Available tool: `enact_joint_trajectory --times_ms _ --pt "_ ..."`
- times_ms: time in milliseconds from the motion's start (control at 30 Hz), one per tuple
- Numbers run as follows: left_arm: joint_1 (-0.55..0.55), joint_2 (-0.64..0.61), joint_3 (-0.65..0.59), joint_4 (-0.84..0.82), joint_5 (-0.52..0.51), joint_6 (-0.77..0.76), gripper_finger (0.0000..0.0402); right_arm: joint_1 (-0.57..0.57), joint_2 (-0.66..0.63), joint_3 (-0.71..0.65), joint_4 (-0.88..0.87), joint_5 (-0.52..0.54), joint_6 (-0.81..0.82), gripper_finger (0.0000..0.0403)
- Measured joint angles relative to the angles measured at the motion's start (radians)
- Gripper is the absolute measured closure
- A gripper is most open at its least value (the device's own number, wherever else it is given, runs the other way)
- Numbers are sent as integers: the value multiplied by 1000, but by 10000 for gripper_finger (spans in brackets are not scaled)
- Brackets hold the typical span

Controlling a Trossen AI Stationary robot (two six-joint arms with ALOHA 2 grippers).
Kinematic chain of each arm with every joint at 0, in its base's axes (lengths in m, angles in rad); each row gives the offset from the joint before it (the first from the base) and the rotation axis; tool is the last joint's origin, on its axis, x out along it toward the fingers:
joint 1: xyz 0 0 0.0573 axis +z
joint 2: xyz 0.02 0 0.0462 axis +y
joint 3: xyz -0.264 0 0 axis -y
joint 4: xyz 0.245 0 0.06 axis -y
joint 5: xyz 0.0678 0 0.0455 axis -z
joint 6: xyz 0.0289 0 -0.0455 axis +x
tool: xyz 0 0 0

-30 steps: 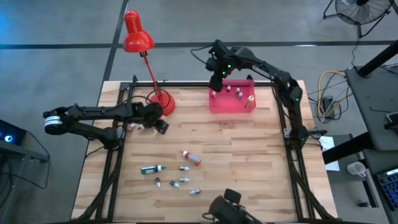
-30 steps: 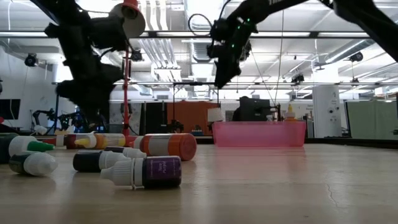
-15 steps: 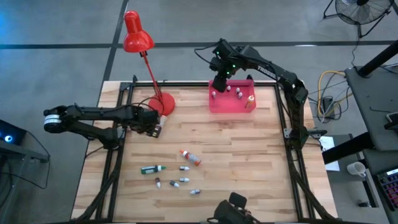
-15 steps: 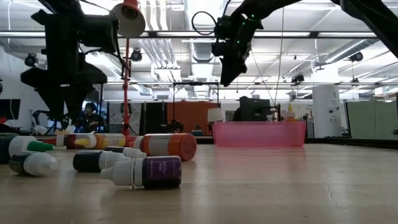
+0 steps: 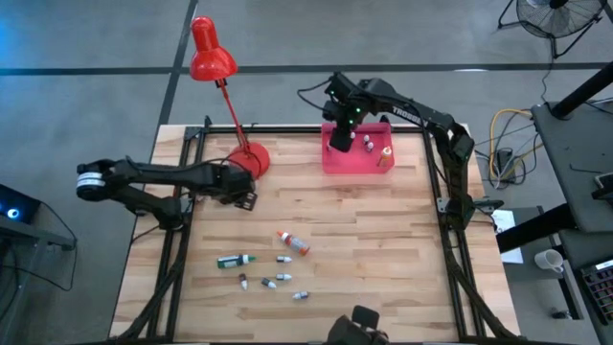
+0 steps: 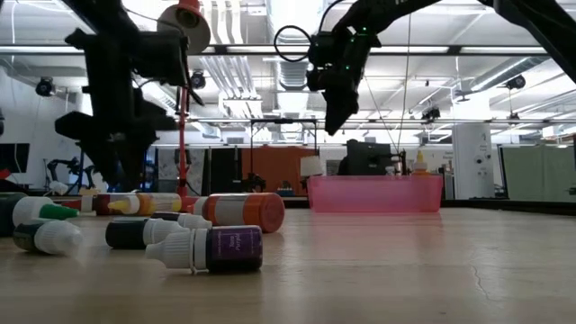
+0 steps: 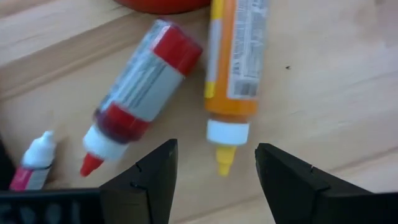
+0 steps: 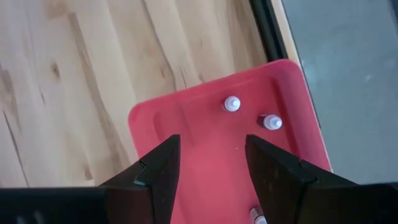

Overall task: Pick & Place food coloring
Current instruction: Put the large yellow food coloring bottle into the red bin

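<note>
Since a second ago, the left gripper [image 7: 214, 177] has dropped over the orange bottle [image 7: 234, 68], fingers spread and empty; the right gripper [image 8: 208, 165] hovers above the pink tray [image 8: 186, 118], open, holding nothing.

table [image 5: 383, 240]: pale wood planks, visible grain and knots, matt with a faint sheen
tray [image 8: 205, 162]: pink plastic, smooth, slightly translucent in the low view
desk lamp [image 5: 213, 57]: red, glossy painted shade and base
orange bottle [image 7: 235, 56]: smooth plastic, glossy printed paper label, yellow tip
red-capped bottle [image 7: 140, 99]: shiny plastic with a silvery label
left gripper [image 7: 214, 180]: dark matt plastic fingers
table frame [image 5: 450, 249]: black metal bars
</note>
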Motion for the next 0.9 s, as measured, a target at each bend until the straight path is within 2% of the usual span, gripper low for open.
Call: enact_joint_trajectory --times_ms 367,600,900 --pt "1 187 -1 147 -8 45 213 3 -71 -115 9 4 29 232" --pt "19 213 -1 193 -70 53 213 3 -129 -193 49 4 73 232" --pt "84 225 6 281 -86 180 213 9 -131 -199 55 4 108 232"
